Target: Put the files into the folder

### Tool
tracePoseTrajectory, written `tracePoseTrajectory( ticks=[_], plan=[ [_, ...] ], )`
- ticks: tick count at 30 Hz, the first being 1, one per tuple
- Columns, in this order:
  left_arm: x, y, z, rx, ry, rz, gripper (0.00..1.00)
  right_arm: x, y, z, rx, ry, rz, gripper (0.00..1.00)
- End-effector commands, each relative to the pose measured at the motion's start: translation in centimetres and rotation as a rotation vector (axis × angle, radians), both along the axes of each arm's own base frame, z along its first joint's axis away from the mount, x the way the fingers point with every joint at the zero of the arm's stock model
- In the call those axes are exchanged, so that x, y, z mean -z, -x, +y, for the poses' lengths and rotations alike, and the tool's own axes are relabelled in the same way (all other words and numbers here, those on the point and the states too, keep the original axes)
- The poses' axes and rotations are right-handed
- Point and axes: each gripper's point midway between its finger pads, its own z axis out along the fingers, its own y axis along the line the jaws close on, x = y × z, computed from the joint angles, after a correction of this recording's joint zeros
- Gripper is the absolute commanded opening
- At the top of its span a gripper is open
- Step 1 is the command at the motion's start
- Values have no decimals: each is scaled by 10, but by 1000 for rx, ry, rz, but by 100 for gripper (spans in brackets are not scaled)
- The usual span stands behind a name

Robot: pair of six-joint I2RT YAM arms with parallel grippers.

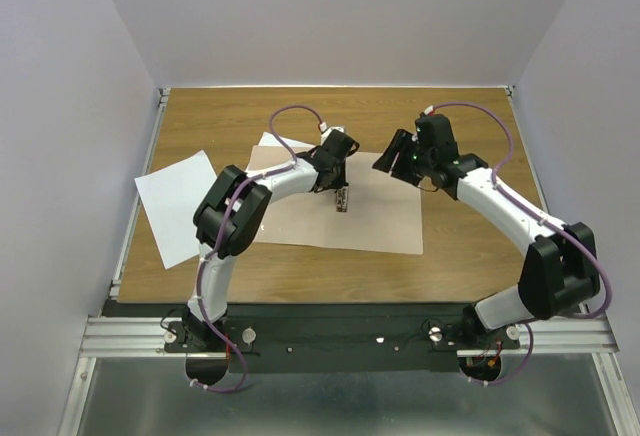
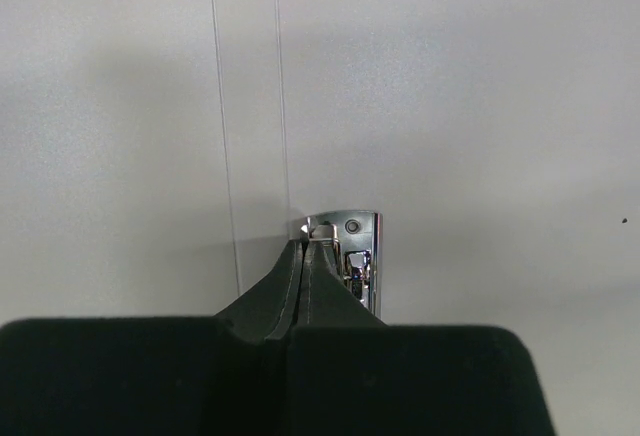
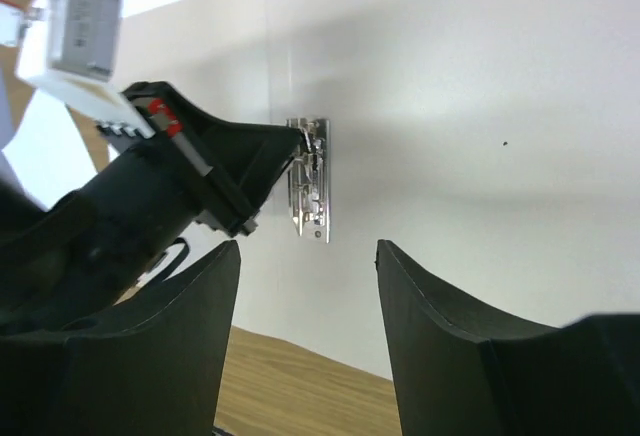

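The folder (image 1: 380,221) lies open and flat at the table's middle, its pale inside facing up. Its small metal clip (image 1: 343,201) stands near the fold and also shows in the left wrist view (image 2: 362,256) and the right wrist view (image 3: 312,181). My left gripper (image 2: 305,246) is shut on the clip's lever. My right gripper (image 1: 392,159) is open and empty, hovering over the folder's right half, apart from the clip. One white file (image 1: 175,206) lies left of the folder. A second file's corner (image 1: 268,142) pokes out at the folder's back left.
The wooden table (image 1: 470,136) has a metal rail along its left side (image 1: 140,186), and the left file overhangs it. Grey walls enclose the back and sides. My left arm (image 3: 160,196) crosses the right wrist view close to the clip.
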Motion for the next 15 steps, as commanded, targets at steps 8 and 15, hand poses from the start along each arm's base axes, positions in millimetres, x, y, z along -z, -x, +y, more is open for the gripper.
tracePoseTrajectory(
  ticks=[8, 15],
  plan=[
    [-28, 21, 28, -46, -55, 43, 0, 60, 42, -31, 86, 86, 142, 67],
    [-73, 18, 30, -77, 1, -36, 11, 107, 67, -37, 79, 110, 238, 67]
  ],
)
